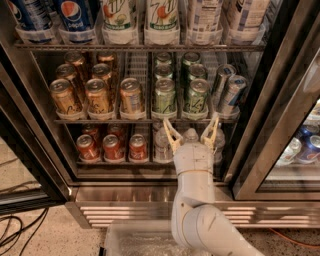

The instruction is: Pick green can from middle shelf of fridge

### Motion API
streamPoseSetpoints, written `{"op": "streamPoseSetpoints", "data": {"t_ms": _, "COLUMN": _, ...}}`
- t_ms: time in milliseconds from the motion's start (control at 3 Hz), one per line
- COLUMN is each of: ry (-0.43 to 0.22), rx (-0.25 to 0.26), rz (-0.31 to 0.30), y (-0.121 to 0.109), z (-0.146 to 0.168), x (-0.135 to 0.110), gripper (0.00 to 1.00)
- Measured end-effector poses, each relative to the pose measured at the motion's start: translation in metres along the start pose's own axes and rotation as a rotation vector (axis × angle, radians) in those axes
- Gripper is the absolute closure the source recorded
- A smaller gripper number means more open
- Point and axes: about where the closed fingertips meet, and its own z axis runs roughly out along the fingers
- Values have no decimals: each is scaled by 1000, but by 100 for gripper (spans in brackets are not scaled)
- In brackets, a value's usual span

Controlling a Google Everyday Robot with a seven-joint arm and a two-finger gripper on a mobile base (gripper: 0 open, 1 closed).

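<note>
The dark green can (196,97) stands at the front of a lane on the middle shelf (142,121), right of centre, with more dark green cans (190,62) behind it. A paler green can (164,96) is just to its left. My gripper (191,133) is open and empty. It sits just below the shelf's front lip, under the green can, with its fingertips (172,136) pointing up. The fridge (150,202) has its door open, and my white arm reaches in from below.
Gold-orange cans (96,96) fill the shelf's left lanes. Tilted silver cans (229,95) lean at its right end. Red cans (113,147) and water bottles (162,142) are on the rack below, tall bottles (75,15) above. The glass door frame (272,125) is at right. Cables (15,230) lie on the floor at left.
</note>
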Motion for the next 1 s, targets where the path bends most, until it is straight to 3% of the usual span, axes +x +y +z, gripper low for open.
{"op": "streamPoseSetpoints", "data": {"t_ms": 1000, "ry": 46, "rx": 33, "rz": 28, "y": -15, "z": 31, "x": 9, "gripper": 31}}
